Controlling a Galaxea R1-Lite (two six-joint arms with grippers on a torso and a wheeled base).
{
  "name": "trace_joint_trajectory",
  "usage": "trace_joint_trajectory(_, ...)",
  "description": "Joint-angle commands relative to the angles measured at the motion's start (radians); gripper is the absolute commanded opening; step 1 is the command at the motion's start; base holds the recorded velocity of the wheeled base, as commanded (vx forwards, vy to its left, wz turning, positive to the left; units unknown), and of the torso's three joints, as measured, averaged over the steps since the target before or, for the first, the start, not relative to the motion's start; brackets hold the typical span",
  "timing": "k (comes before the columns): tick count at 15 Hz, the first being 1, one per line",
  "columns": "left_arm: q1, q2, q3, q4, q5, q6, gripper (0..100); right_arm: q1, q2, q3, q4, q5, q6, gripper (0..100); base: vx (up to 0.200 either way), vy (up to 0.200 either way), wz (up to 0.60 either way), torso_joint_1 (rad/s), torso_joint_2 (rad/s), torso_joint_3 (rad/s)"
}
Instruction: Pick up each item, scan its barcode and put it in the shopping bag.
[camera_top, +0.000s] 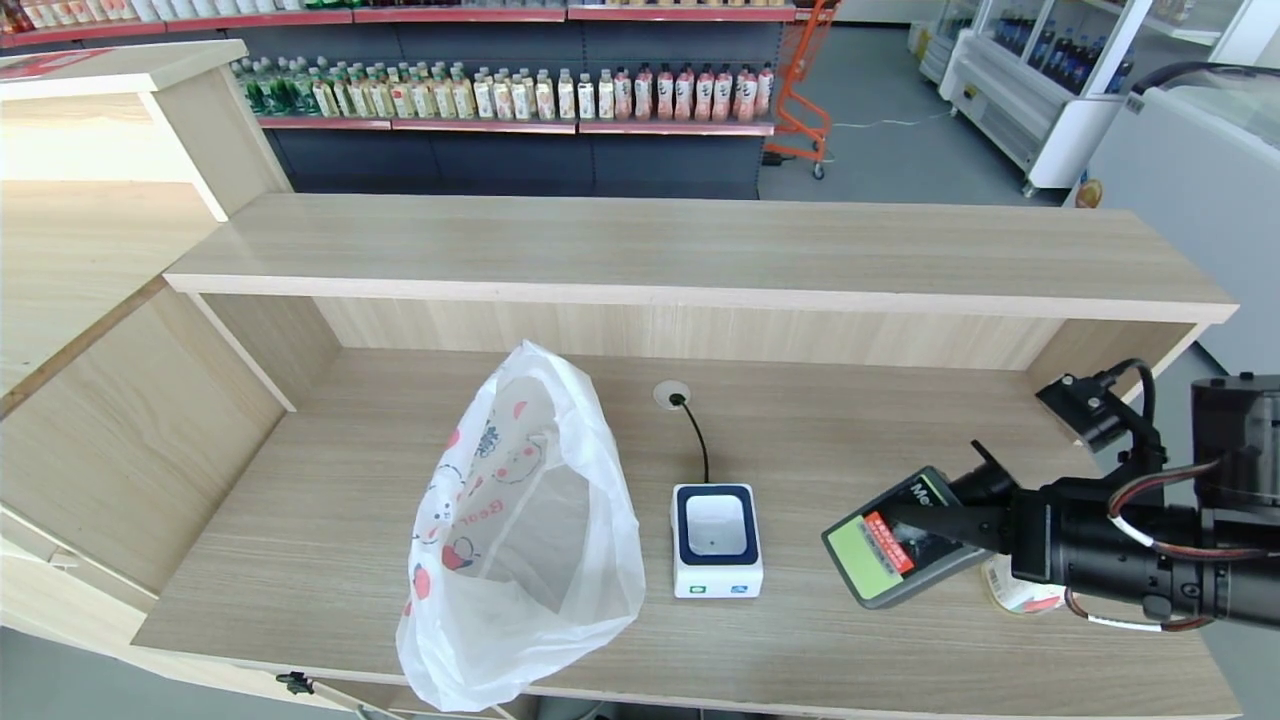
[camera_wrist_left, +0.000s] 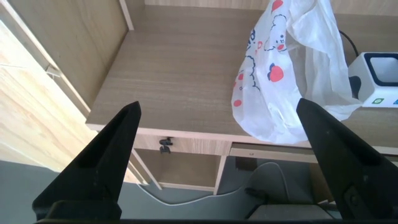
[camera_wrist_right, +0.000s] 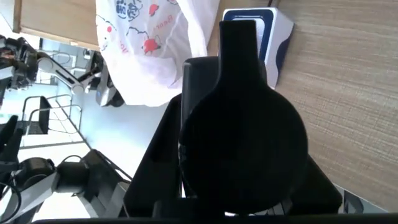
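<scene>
Head view is showing the grey box (camera_top: 868, 562) with a green and red label, which the right gripper (camera_top: 925, 528) is clenching in its fingers. The box is hanging tilted above the tabletop (camera_top: 860, 420), just right of the barcode scanner (camera_top: 716, 540). The white shopping bag (camera_top: 530, 540) is standing open on the scanner's left. What may be a white cup (camera_top: 1010, 592) is sitting partly hidden under the right arm. By the tabletop's front edge near the bag, the left gripper (camera_wrist_left: 217, 112) is hanging with fingers released, spread wide around nothing.
</scene>
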Motion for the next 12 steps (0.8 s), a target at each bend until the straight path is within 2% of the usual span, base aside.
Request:
trace_joint_trajectory(1, 0.0, 0.0, 0.0, 0.0, 0.0, -0.002, 100, 0.001, 0.011, -0.005, 0.0, 0.0, 0.0, 0, 0.0, 0.2, 0.0, -0.007, 0.0, 0.007)
trace_joint_trajectory(5, 0.0, 0.0, 0.0, 0.0, 0.0, -0.002, 100, -0.001, 0.034, -0.011, 0.0, -0.004, -0.015, 0, 0.0, 0.2, 0.0, 0.007, 0.0, -0.001)
trace_joint_trajectory(7, 0.0, 0.0, 0.0, 0.0, 0.0, 0.0, 100, -0.004, 0.12, -0.033, -0.005, -0.058, -0.106, 0, 0.0, 0.2, 0.0, 0.002, 0.0, 0.002)
trace_joint_trajectory(9, 0.0, 0.0, 0.0, 0.0, 0.0, -0.002, 100, -0.004, 0.206, -0.072, -0.02, -0.118, -0.181, 0, 0.0, 0.0, 0.0, 0.0, 0.0, 0.0)
trace_joint_trajectory(12, 0.0, 0.0, 0.0, 0.0, 0.0, -0.002, 100, 0.001, 0.328, -0.143, -0.065, -0.103, -0.184, 0, 0.0, 0.0, 0.0, 0.0, 0.0, 0.0)
